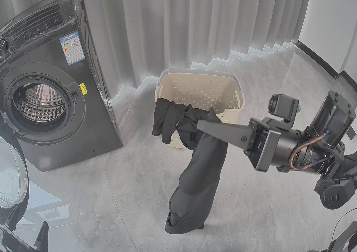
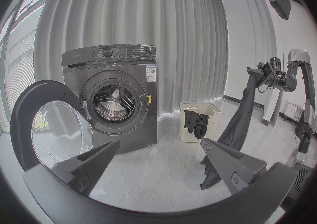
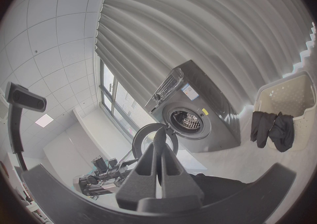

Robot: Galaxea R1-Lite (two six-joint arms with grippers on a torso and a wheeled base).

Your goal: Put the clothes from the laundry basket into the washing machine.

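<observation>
we hold a long black garment point(image 1: 200, 178) pinched in our right gripper point(image 1: 200, 125), raised so it hangs down to the floor point(image 1: 130, 174) before the cream laundry basket point(image 1: 200, 92). a second dark garment point(image 1: 173, 119) drapes over the basket's front rim. our left gripper point(image 2: 160, 142) is spread wide, near the washing machine point(image 1: 93, 122), its door point(image 1: 11, 178) open.

There was one washing machine point(image 1: 48, 89) at the frame's left and one laundry basket point(image 1: 200, 89) at centre. Two dark items showed: one hanging garment point(image 1: 200, 178) below centre and one draped bundle point(image 1: 167, 119) on the basket rim, its piece count unclear.
</observation>
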